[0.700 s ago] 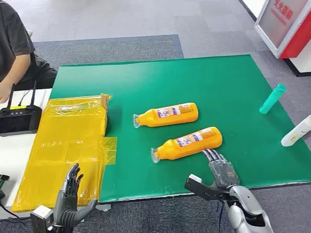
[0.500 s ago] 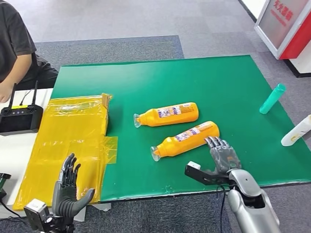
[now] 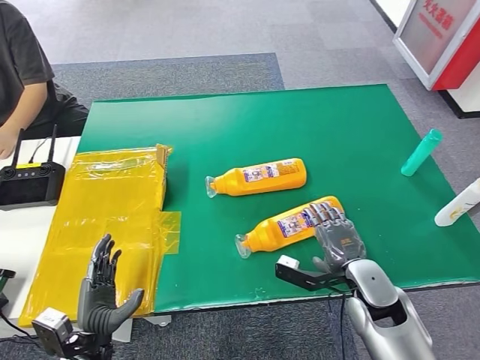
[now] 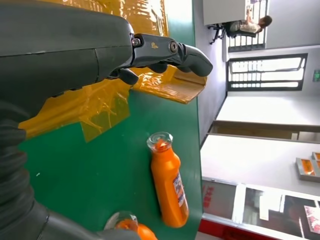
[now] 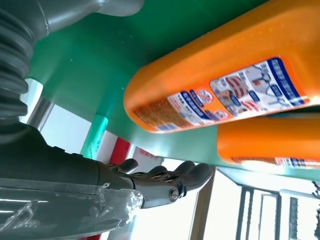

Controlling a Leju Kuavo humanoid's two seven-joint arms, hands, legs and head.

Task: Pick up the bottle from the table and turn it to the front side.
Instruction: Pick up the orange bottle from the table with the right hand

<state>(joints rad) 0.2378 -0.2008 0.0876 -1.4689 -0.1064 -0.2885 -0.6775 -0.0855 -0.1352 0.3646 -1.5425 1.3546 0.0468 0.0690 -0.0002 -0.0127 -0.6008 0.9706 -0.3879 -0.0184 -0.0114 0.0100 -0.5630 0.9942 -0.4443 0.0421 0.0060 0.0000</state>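
Fingers [image 3: 326, 216] of the right hand [image 3: 338, 241], spread apart, rest over the near bottle's [image 3: 283, 225] base end.

On the green bench [image 3: 351, 135], two orange bottles lie on their sides, caps pointing to 9 o'clock. The nearer bottle [image 3: 283, 226] has the right hand [image 3: 338, 241] lying over its base end, fingers [image 3: 324, 215] resting across the orange body and hiding part of it. The farther bottle [image 3: 257, 177] lies just beyond, apart from the first. At 7 o'clock the left hand [image 3: 102, 294] is raised, fingers spread and holding nothing, over cardboard covered in yellow tape. A teal bottle [image 3: 421, 152] and a white bottle [image 3: 457, 203] stand at 3 o'clock. A black controller [image 3: 28, 183] sits at 9 o'clock beside a seated person [image 3: 22, 67].
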